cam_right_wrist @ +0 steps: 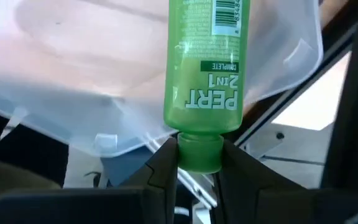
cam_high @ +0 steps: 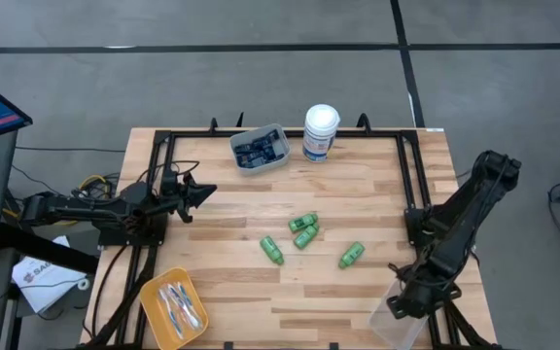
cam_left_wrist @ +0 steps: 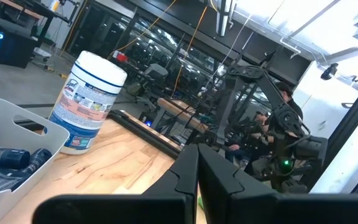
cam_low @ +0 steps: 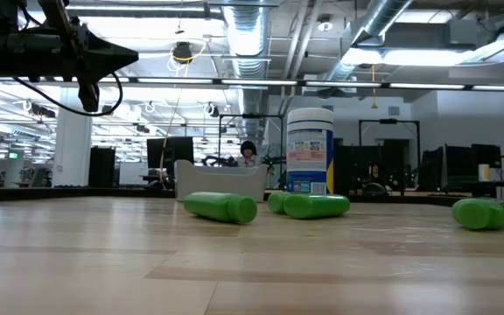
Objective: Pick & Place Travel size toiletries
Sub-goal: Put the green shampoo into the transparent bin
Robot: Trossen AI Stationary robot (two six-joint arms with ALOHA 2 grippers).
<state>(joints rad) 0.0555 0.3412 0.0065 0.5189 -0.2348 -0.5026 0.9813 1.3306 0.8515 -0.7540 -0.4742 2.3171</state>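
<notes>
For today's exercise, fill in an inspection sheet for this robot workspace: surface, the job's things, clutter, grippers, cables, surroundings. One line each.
Surface: wooden table, black frame rails along its edges.
Job's things: four green bottles loose mid-table; a fifth green bottle held over the clear bin; navy tubes in the grey bin; toothbrushes in the orange bin.
Clutter: white canister at the far edge.
Grippers: left gripper shut, empty, raised; right gripper shut on the bottle's cap.
Cables: bundle beside the table's left.
Surroundings: people seated behind, low view.
</notes>
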